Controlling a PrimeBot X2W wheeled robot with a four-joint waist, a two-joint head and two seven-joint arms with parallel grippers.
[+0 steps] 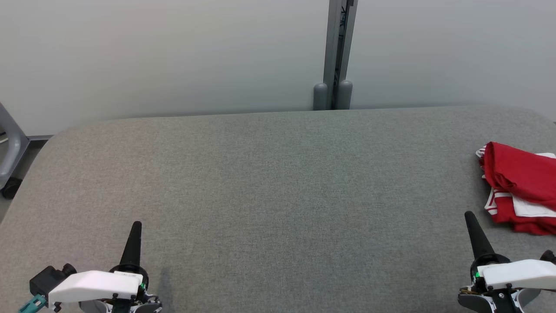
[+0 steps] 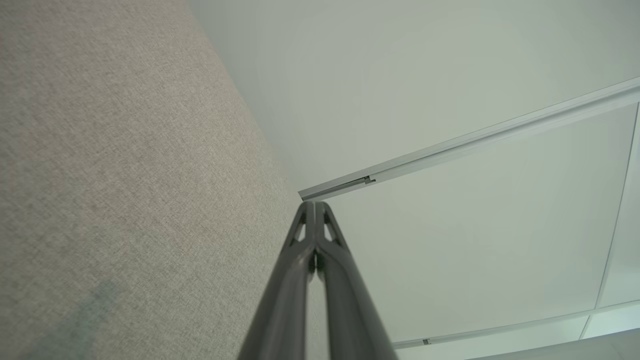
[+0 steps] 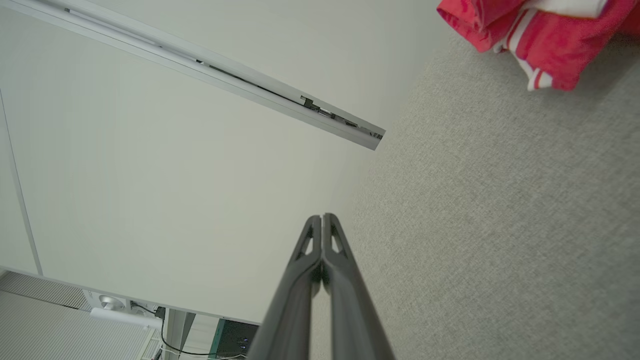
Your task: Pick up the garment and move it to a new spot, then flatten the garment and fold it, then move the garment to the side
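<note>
A red garment with white stripes (image 1: 521, 187) lies folded at the far right edge of the grey fabric table (image 1: 269, 182); the picture edge cuts it off. In the right wrist view the garment (image 3: 540, 35) sits at the top right, well beyond the fingertips. My right gripper (image 1: 470, 216) rests at the lower right, shut and empty, a short way in front and left of the garment. My left gripper (image 1: 136, 226) rests at the lower left, shut and empty, far from the garment. Both wrist views show the fingers (image 2: 314, 235) (image 3: 322, 245) pressed together.
A pale wall with a grey vertical post (image 1: 336, 52) stands behind the table. A grey chair leg with a castor (image 1: 11, 165) shows past the table's left edge. The table's rounded far corners lie left and right.
</note>
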